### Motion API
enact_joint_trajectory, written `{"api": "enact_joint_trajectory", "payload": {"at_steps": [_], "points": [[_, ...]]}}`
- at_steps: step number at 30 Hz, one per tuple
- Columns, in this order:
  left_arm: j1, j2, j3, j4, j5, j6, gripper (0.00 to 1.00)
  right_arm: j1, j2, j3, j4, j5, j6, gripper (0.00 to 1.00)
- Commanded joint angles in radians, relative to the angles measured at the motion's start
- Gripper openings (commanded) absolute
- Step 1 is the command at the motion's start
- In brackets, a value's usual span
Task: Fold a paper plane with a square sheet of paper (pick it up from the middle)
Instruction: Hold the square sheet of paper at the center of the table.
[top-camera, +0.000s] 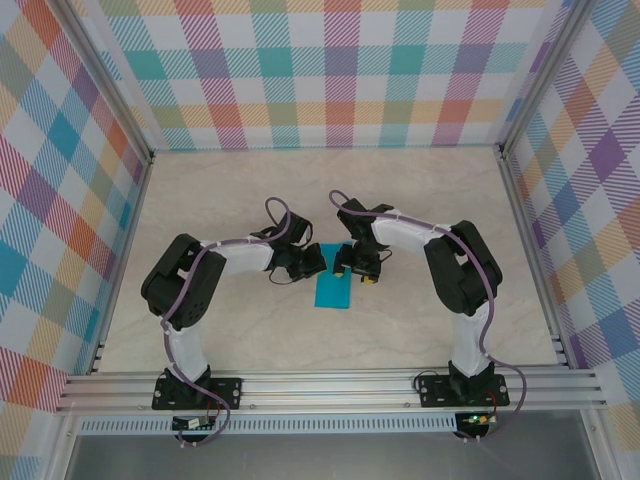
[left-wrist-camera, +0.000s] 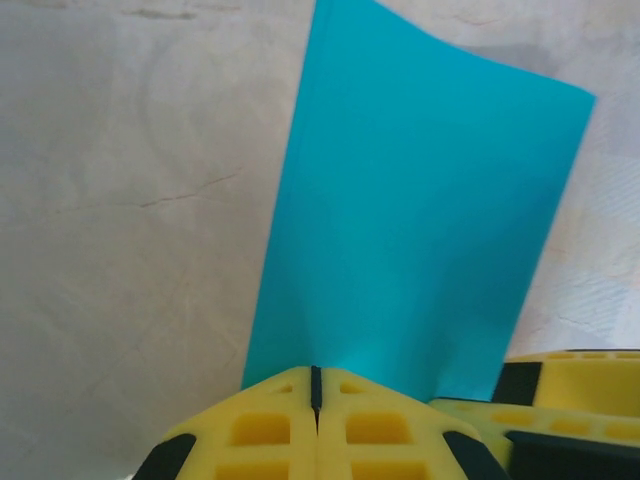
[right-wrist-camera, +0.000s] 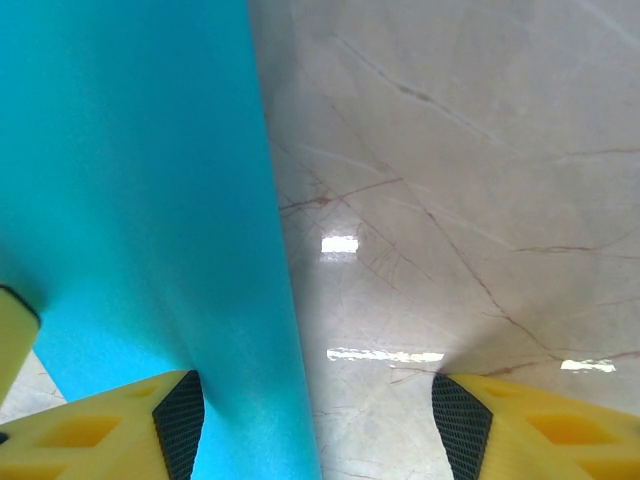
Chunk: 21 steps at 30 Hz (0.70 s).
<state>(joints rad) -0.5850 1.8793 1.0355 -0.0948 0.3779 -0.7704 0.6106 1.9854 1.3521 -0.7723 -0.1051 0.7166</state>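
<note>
The square sheet of paper is teal-blue and looks like a narrow rectangle on the table, between the two arms. My left gripper is shut on its upper left edge. In the left wrist view the sheet rises from the closed yellow fingertips of that gripper. My right gripper is at the sheet's upper right. In the right wrist view this gripper is open, and the sheet runs past the inner pad of its left finger. A paper plane is out of view.
The pale marble-patterned tabletop is walled by plaid panels on three sides. An aluminium rail carrying both arm bases runs along the near edge. The right gripper's yellow finger shows beside the left gripper's jaws.
</note>
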Motion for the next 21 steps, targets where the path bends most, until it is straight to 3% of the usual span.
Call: {"api": "enact_joint_trajectory", "payload": {"at_steps": [1, 8, 12, 16, 18, 21], "points": [[-0.009, 0.029, 0.013, -0.013, 0.0, -0.004, 0.0, -0.006, 0.066, -0.026, -0.045, 0.068, -0.014, 0.67], [-0.012, 0.041, -0.015, -0.05, -0.049, 0.02, 0.0, -0.008, 0.018, -0.009, -0.026, 0.035, -0.022, 0.7], [-0.013, 0.043, -0.015, -0.073, -0.067, 0.035, 0.0, -0.026, -0.093, -0.008, -0.007, 0.036, -0.031, 0.73], [-0.013, 0.04, -0.014, -0.083, -0.074, 0.042, 0.0, -0.07, -0.243, -0.093, 0.106, -0.045, -0.028, 0.74], [-0.013, 0.037, -0.015, -0.082, -0.075, 0.04, 0.0, -0.091, -0.298, -0.15, 0.191, -0.142, -0.028, 0.66], [-0.014, 0.038, -0.012, -0.081, -0.074, 0.04, 0.0, -0.098, -0.3, -0.197, 0.297, -0.279, -0.016, 0.43]]}}
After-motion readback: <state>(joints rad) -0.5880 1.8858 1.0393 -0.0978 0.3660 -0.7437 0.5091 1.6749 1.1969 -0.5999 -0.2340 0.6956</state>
